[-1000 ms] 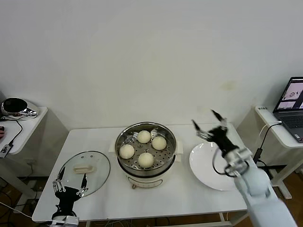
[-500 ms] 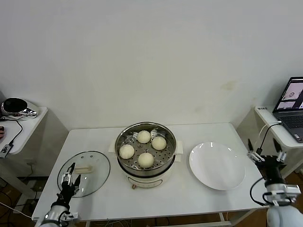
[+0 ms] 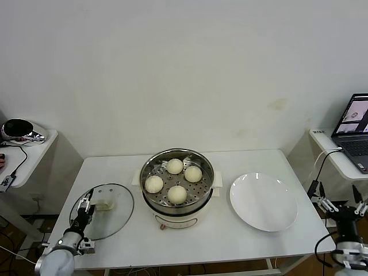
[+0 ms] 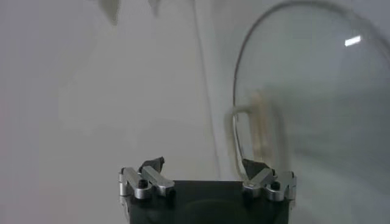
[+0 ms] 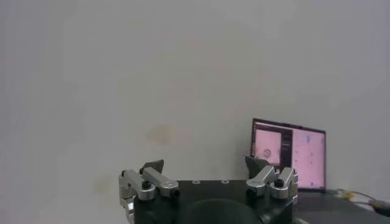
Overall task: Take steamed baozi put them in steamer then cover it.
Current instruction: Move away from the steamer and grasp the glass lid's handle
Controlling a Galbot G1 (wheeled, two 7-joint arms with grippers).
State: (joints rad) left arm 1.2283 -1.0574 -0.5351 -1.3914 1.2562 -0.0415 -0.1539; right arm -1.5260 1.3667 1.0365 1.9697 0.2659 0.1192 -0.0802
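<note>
The steamer [image 3: 150, 202] stands mid-table with its steel pot uncovered. Several cream-white baozi [image 3: 177, 194] lie on its perforated tray. The cover [image 3: 118, 214], a glass lid with a cream handle [image 3: 104, 204], lies flat on the table to the steamer's left. My left gripper [image 3: 87, 206] is open over the cover's left part, close beside the handle, holding nothing. In the left wrist view the cover [image 4: 304, 109] and handle [image 4: 259, 125] lie just ahead of the open left gripper [image 4: 204, 165]. My right gripper [image 3: 339, 204] hangs open and empty past the table's right edge, and the right gripper [image 5: 204, 164] faces the wall.
An empty white plate [image 3: 263, 201] lies to the right of the steamer. A laptop [image 3: 355, 123] sits on a side table at the right, close to my right arm. A small table with a shiny object [image 3: 17, 129] and cables stands at the left.
My right arm has swung from above the plate down past the table's right edge. My left gripper has moved forward over the cover, nearer its handle.
</note>
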